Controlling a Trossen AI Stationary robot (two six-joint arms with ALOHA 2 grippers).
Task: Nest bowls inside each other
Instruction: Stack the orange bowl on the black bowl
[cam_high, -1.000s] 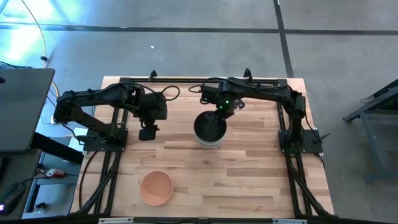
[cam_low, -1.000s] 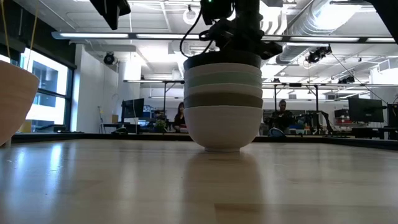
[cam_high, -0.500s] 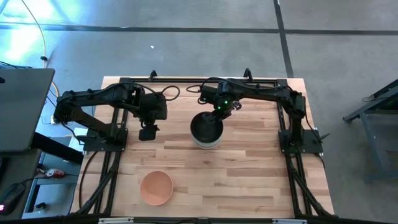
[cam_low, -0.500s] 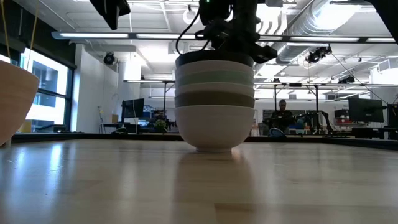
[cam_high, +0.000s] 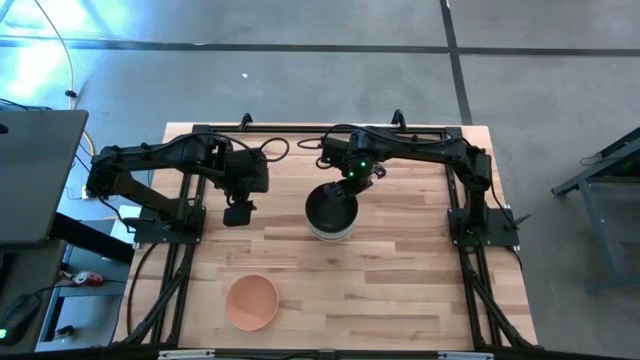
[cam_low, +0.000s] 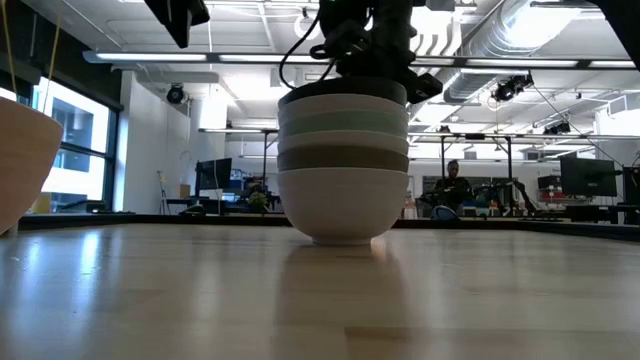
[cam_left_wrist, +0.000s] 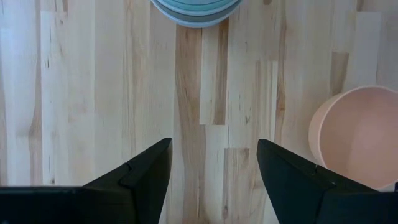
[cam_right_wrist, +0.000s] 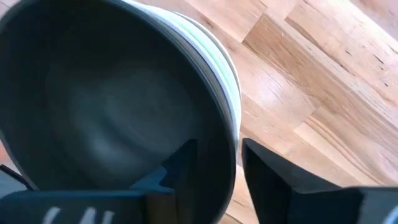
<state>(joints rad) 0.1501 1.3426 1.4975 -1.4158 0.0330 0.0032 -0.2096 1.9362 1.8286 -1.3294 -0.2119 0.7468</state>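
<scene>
1. Six bowls appear to be nested already in one stack (cam_high: 331, 213) near the middle of the worktop (cam_high: 400, 290), standing upright; the low view shows pale, mint and olive-grey bands under a black bowl (cam_right_wrist: 106, 106) on top, though the exact count of layers is hard to read.
2. One peach bowl (cam_high: 251, 301) stands alone, well apart from the stack, toward the near left part of the worktop.
3. At the far rim of the stack sits the right gripper (cam_right_wrist: 214, 168), its fingers straddling the black bowl's edge, one inside and one outside. A gap shows between at least the outer finger and the rim, so I judge the grip is letting go; the jaws stand parted, not clamped.
4. Off to the left of the stack hangs the left gripper (cam_high: 237, 213), above bare wood, its fingers wide apart and holding nothing. Its wrist view shows the peach bowl off to one side and the edge of the stack ahead.
5. The step in hand looks like setting down the stack, or seating the black bowl in it.
6. Next, the right gripper needs to lift clear of the rim without dragging the stack; then the peach bowl has to be taken by its rim and lowered squarely into the black one.
</scene>
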